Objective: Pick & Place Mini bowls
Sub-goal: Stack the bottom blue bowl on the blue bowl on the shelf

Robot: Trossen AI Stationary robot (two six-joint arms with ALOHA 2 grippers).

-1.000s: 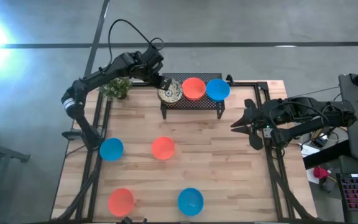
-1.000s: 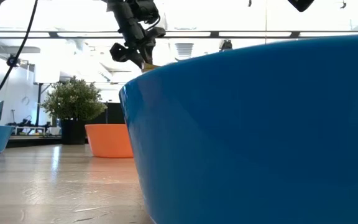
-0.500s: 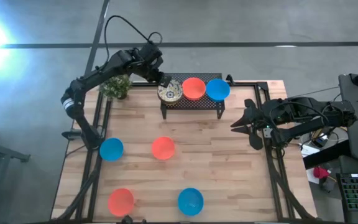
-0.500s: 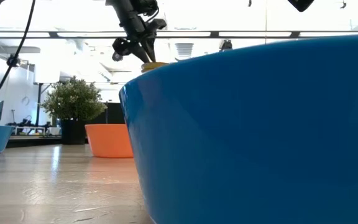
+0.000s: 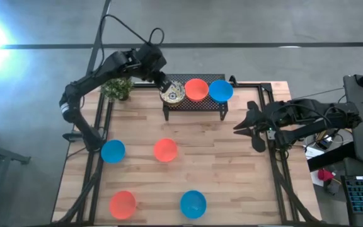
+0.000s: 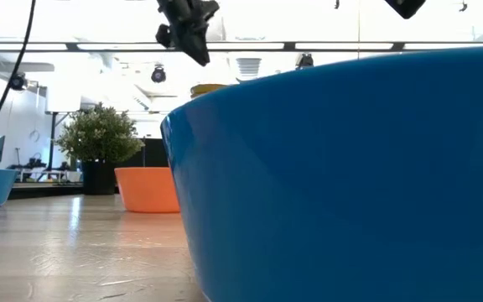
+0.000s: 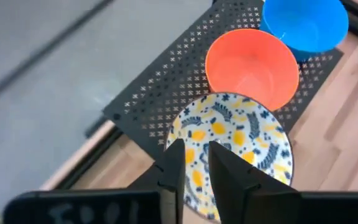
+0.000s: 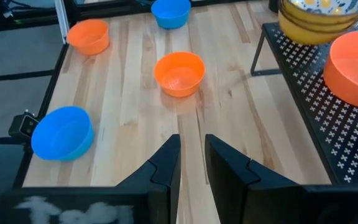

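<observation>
— Where is the left pincer (image 5: pixel 162 82)?
— Just above the patterned bowls (image 5: pixel 172 94) stacked at the left end of the black rack (image 5: pixel 194 104); fingers nearly together, holding nothing.
— The other bowls?
— An orange bowl (image 5: pixel 196 89) and a blue bowl (image 5: pixel 220 91) beside the stack on the rack; two orange, two blue nearer on the desk (image 5: pixel 232 164).
— The right pincer (image 5: pixel 237 125)?
— At the desk's right edge, narrowly parted, empty.
</observation>
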